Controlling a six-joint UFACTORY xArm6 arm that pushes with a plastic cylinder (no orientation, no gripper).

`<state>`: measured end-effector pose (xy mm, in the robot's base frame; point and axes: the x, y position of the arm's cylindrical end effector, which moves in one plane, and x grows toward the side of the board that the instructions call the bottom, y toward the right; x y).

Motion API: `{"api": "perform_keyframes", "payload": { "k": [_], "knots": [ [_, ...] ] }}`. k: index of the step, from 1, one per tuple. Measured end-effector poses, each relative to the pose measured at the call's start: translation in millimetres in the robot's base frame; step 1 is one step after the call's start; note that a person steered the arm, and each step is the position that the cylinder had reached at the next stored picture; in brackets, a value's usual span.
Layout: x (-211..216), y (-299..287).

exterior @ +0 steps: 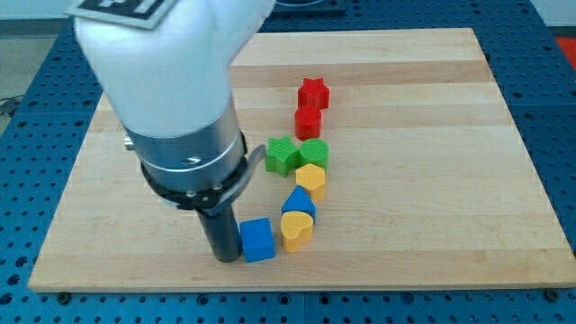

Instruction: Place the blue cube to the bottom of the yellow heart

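The tip [225,258] has no fingers; touching the blue cube's [257,240] left, it should push rightward, below the yellow heart [296,229].

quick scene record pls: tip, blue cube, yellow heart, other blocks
tip: my tip at the view's bottom, just left of the blue cube, looks touching
yellow heart: right of the cube, side by side
task state: cube beside the heart, not below it
other blocks: blue block, yellow block, green star, green block, red block, red star
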<state>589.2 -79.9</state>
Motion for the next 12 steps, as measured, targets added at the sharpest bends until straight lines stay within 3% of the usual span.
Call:
{"api": "perform_keyframes", "payload": {
  "k": [3,4,6,12],
  "knots": [
    [-2.8,-26.5],
    [-23.3,-30.9],
    [-35.3,-11.4],
    [-12.1,20.2]
  ]
}}
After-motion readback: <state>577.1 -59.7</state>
